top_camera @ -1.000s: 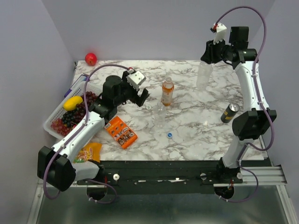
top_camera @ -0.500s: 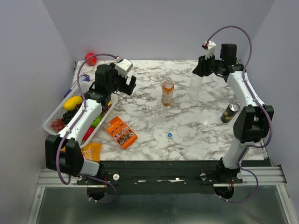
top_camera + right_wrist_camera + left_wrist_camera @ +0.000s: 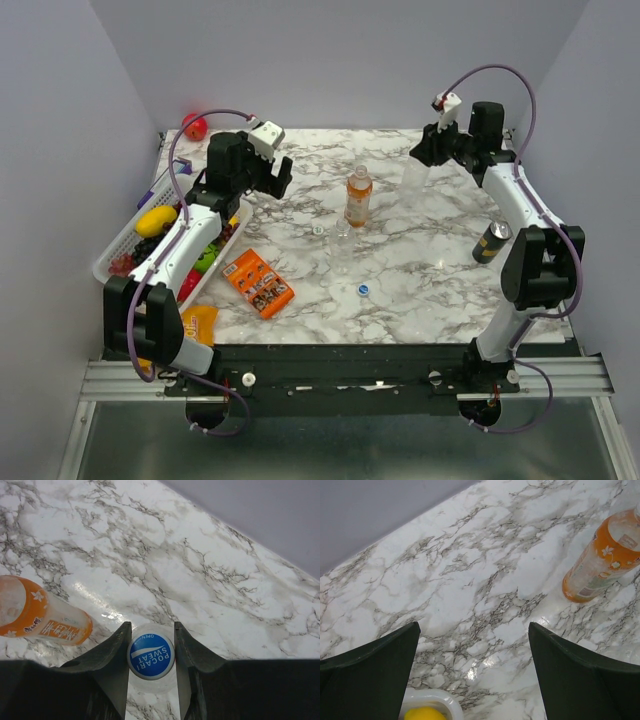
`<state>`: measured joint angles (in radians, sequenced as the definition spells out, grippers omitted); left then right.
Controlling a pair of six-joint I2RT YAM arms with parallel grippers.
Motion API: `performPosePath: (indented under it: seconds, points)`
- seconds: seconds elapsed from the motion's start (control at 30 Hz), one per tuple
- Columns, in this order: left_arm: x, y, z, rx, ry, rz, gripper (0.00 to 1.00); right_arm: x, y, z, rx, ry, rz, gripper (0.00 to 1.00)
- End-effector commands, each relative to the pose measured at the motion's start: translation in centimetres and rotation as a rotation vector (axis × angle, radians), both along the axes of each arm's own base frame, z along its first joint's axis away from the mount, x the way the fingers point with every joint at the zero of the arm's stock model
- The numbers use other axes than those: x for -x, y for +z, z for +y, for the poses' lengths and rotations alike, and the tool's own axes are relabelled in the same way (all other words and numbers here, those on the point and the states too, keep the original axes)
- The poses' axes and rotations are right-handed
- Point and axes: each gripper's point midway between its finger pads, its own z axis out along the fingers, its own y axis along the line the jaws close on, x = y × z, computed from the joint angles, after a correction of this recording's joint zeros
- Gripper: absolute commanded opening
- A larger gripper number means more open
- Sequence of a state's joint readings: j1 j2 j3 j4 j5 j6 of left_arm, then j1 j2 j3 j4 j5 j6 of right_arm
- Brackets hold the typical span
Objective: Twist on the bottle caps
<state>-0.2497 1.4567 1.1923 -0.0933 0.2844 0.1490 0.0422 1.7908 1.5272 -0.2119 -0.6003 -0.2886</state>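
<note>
My right gripper (image 3: pixel 151 630) is shut on a blue bottle cap (image 3: pixel 150 656) that sits on the neck of a clear bottle (image 3: pixel 413 182). That bottle stands on the far right of the table. The orange bottle (image 3: pixel 358 197) stands uncapped at the centre, also in the wrist views as orange bottle (image 3: pixel 600 562) and orange bottle (image 3: pixel 40 615). A second clear bottle (image 3: pixel 342 246) stands in front of it. A whitish cap (image 3: pixel 318 229) and a blue cap (image 3: pixel 363 290) lie on the marble. My left gripper (image 3: pixel 472 630) is open and empty, at the far left (image 3: pixel 278 180).
A white basket (image 3: pixel 112 262) of fruit, with its rim (image 3: pixel 427 697) in the left wrist view, sits at the left edge. A red apple (image 3: pixel 195 126) lies at the far left corner. An orange packet (image 3: pixel 258 283), a snack bag (image 3: pixel 190 325) and a dark can (image 3: pixel 492 241) also lie about.
My left arm has drawn back to the far left, away from the bottles, still open. My right arm has carried the clear bottle leftward and lower, grip unchanged.
</note>
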Motion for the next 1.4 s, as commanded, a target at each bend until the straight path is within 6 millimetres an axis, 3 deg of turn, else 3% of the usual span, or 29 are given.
performPosePath:
  seconds: [0.0, 0.17, 0.47, 0.63, 0.97, 1.07, 1.17, 1.33, 1.37]
  points:
    - [-0.9, 1.6, -0.1, 0.025, 0.008, -0.028, 0.99, -1.0, 0.5, 0.1, 0.004, -0.001, -0.046, 0.19]
    - [-0.9, 1.5, -0.2, 0.026, 0.006, -0.028, 0.99, -1.2, -0.3, -0.1, 0.014, -0.006, -0.023, 0.33]
    - [-0.6, 1.5, -0.2, 0.022, -0.002, -0.033, 0.99, -1.2, -1.7, -0.4, 0.039, -0.009, -0.004, 0.38]
    - [-0.4, 1.4, -0.2, 0.021, -0.007, -0.029, 0.99, -1.1, -2.4, -0.5, 0.045, -0.016, 0.009, 0.53]
    - [-0.2, 1.2, -0.3, 0.020, -0.016, -0.025, 0.99, -1.3, -2.4, -0.5, 0.040, -0.021, 0.012, 0.58]
    - [-0.2, 1.2, -0.3, 0.020, -0.020, -0.025, 0.99, -1.2, -1.4, -0.2, 0.022, -0.009, 0.001, 0.60]
    - [0.1, 1.2, -0.7, 0.022, -0.045, -0.022, 0.99, -0.6, 1.2, 0.5, -0.011, 0.026, -0.035, 0.67]
    - [0.6, 0.3, -1.2, 0.010, -0.089, 0.005, 0.99, 2.8, 6.9, 2.5, -0.088, 0.142, -0.094, 0.76]
    - [0.6, 0.2, -1.2, 0.007, -0.094, 0.007, 0.99, 3.3, 7.1, 2.6, -0.098, 0.148, -0.090, 0.77]
